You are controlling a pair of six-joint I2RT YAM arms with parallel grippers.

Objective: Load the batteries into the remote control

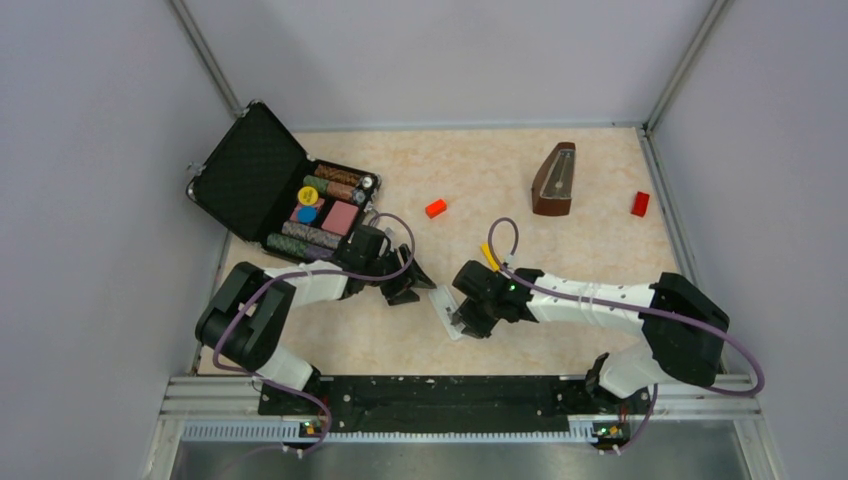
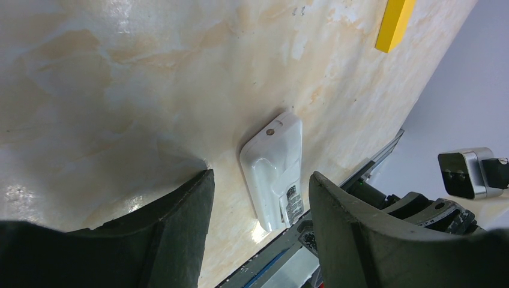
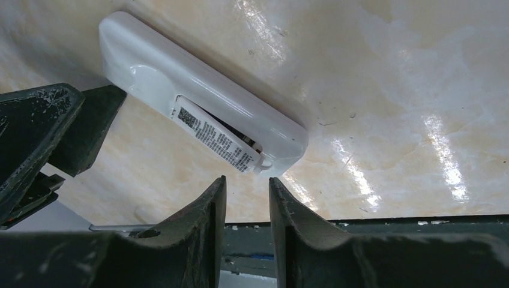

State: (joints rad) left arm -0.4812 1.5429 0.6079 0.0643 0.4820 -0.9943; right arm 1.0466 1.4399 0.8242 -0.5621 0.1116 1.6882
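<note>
Although the label (image 3: 213, 135) in the back recess of the remote control (image 3: 201, 93) carries fine dark print, it's too small to read. Remote lies back-up, flat on the table (image 3: 390, 72) (glossy beige marble pattern), just ahead of the right gripper (image 3: 246, 183), jaws a narrow gap apart, nothing between. Left gripper (image 2: 259, 180): jaws wide apart, empty, remote just beyond the tips. Yellow block (image 2: 394, 24) well ahead of it. Plain pale grey walls (image 1: 450, 50), metal-framed corners.
</note>
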